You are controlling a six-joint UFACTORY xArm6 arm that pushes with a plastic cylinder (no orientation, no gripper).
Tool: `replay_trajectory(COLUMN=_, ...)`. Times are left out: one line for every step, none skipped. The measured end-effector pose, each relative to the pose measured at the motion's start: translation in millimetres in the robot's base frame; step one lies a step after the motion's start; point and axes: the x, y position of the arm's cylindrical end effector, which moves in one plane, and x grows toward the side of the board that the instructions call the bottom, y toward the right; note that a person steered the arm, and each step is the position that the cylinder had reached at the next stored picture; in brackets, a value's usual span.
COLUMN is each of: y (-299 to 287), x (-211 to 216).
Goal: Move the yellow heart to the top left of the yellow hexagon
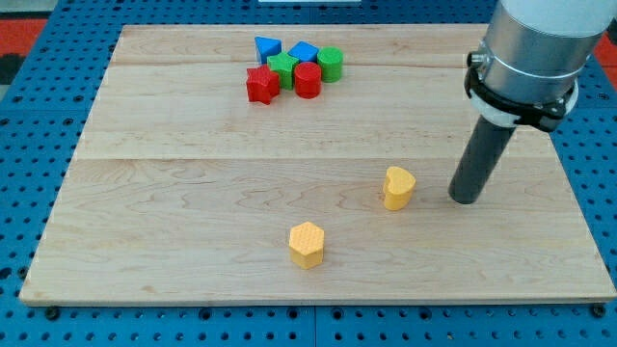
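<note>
Yellow heart right of frame centre, my tip just beside it on the right (apart, no jaws on this rod), yellow hexagon lower centre, red, green, blue blocks clustered at top.

A robotics lab bench: a wooden board lies on a blue perforated mounting plate.
</note>
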Motion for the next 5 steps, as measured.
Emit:
replay_trajectory(y=-83, x=15)
replay_trajectory(y=-63, x=16)
replay_trajectory(y=-27, x=-8)
replay_trajectory(y=-69, x=-16)
replay_trajectory(y=-145, x=-18)
